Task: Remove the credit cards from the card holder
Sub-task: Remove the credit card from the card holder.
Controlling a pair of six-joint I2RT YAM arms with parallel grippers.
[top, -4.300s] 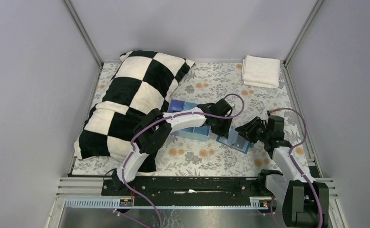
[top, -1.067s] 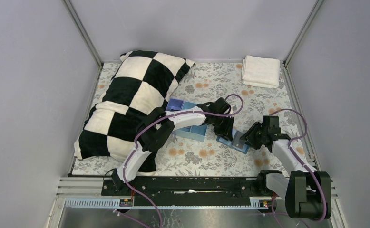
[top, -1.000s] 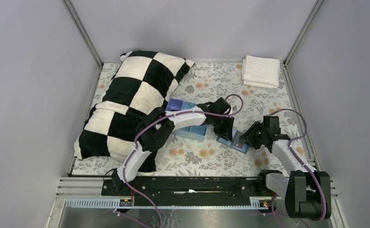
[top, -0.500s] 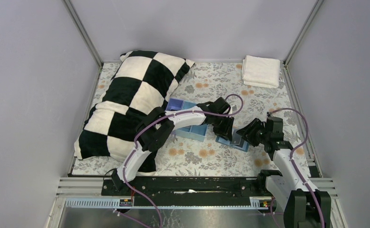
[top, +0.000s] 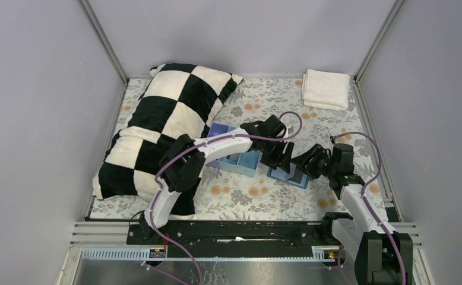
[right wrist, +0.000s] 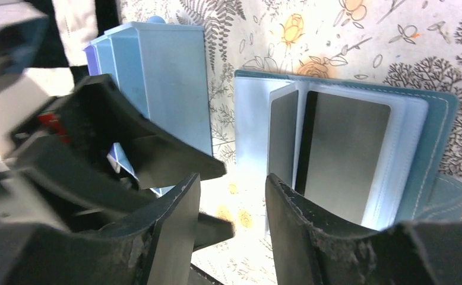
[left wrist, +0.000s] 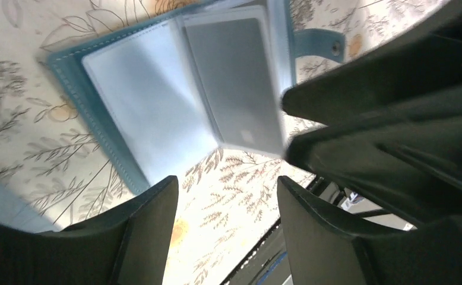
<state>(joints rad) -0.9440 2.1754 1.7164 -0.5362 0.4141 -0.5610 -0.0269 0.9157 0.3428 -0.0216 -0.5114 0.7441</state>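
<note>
1. the card holder (left wrist: 130,98) lies open on the floral cloth (left wrist: 32,142), just beside the tray (right wrist: 169,83), with its clear sleeves fanned upward. the credit cards (right wrist: 344,154) sit inside those sleeves, and i see none out on the cloth.
2. the left gripper (left wrist: 225,187) hovers over one edge of the holder, fingers spread and nothing between them. the right gripper (right wrist: 231,181) faces the holder from the other side, also spread and empty.
3. my first worry is the two grippers themselves. they crowd the same small spot, and each fills a good part of the other's wrist view. if both go in together, i judge they could knock into each other.
4. nothing pins the holder down. if one gripper pinches a card while the other is off the cover, the whole soft wallet could lift or drag instead of the card sliding free.
5. the cards look thin and slick and sit behind plastic. the pads could close on the sleeve edge as well as the card, or on two cards at once, and then slip.
6. a nudge from below could make the raised sleeves flop over and hide the card edges.
7. the left wrist view is blurred, so i cannot tell how deep the card sits in its sleeve.
</note>
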